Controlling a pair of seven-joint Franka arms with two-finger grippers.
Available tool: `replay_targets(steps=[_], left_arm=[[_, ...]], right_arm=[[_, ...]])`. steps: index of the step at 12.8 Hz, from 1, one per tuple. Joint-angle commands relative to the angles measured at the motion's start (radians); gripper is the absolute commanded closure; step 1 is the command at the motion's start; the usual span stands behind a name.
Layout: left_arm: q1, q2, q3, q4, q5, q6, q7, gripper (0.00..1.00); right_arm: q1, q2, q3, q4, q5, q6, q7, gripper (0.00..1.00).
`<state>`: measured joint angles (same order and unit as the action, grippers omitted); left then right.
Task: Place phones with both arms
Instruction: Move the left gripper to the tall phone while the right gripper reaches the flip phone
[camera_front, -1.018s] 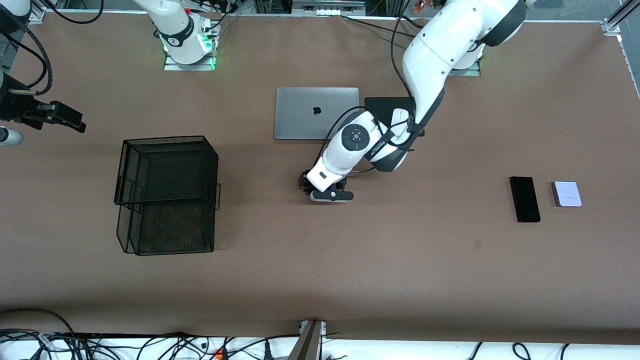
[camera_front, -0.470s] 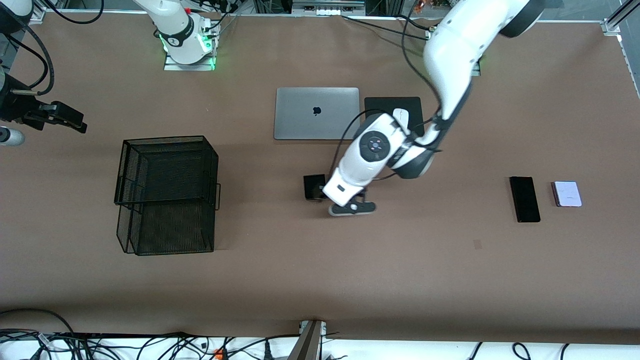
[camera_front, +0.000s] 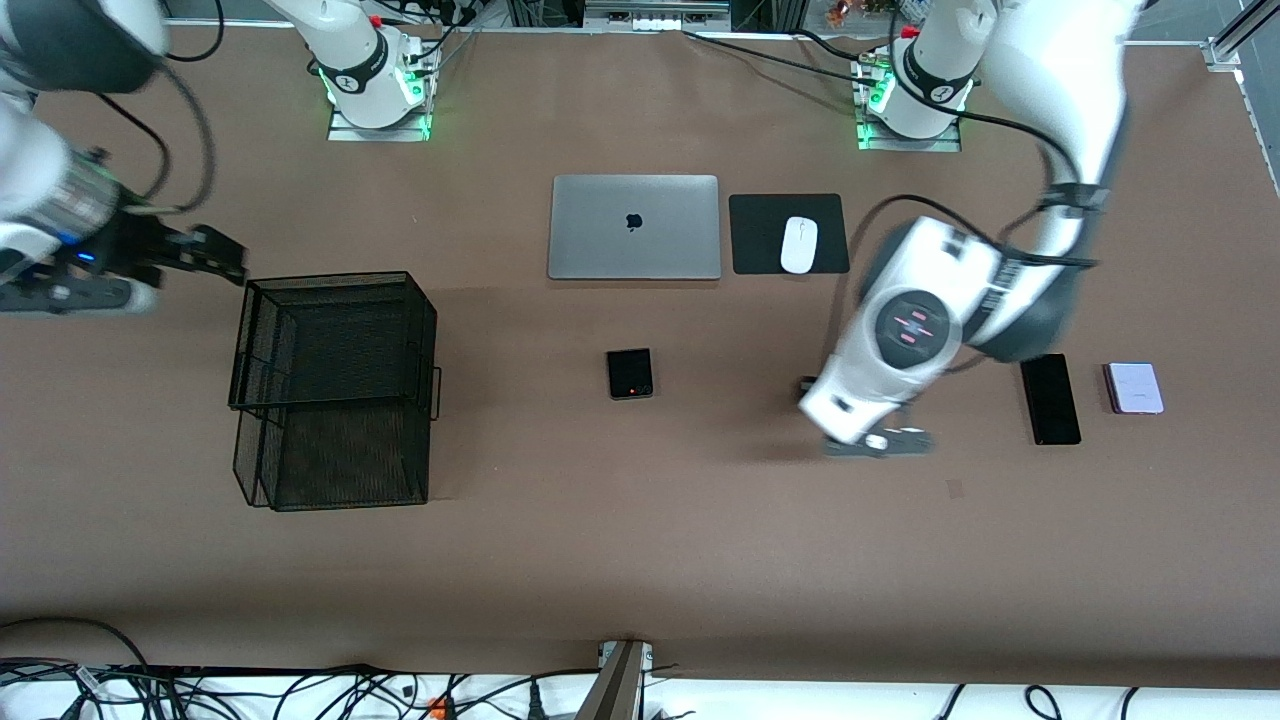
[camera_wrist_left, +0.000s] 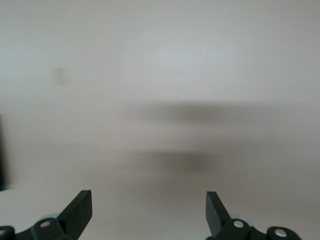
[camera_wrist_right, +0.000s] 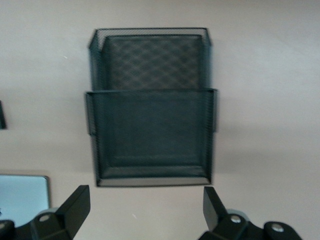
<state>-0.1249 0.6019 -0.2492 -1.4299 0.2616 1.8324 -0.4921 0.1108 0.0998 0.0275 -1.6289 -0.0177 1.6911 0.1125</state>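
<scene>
With the small black phone (camera_front: 630, 374) lying free mid-table, the left gripper (camera_front: 876, 443), jaws spread and empty, is probably heading for the long black phone (camera_front: 1050, 398), while the right gripper (camera_front: 205, 256), also spread, is hovering beside the mesh basket (camera_front: 335, 385).

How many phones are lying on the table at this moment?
3. The small squarish black phone lies mid-table, nearer the front camera than the silver laptop. The long slim black phone and small pale lavender phone lie side by side toward the left arm's end.
</scene>
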Motion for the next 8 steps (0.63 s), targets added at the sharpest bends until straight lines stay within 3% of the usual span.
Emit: replay_targets(steps=[1,4,6,8], left_arm=[[0.149,-0.022,-0.008,-0.069,0.045,-0.018,0.120,0.00],[0.305,-0.028,-0.008,-0.118,0.053,0.037,0.257,0.00],[0.390,0.004,-0.007,-0.119,0.054,0.068,0.340,0.00],[0.460,0.025,-0.007,-0.153,0.083,0.161,0.418,0.00]], right_arm=[[0.009,0.069,0.136,0.018,0.004,0.048,0.207,0.00],[0.018,0.187,0.308,0.061,-0.007,0.133,0.441,0.00],[0.070,0.280,0.357,0.102,-0.031,0.205,0.551,0.00],[0.156,0.377,0.383,0.144,-0.132,0.277,0.678,0.00]])
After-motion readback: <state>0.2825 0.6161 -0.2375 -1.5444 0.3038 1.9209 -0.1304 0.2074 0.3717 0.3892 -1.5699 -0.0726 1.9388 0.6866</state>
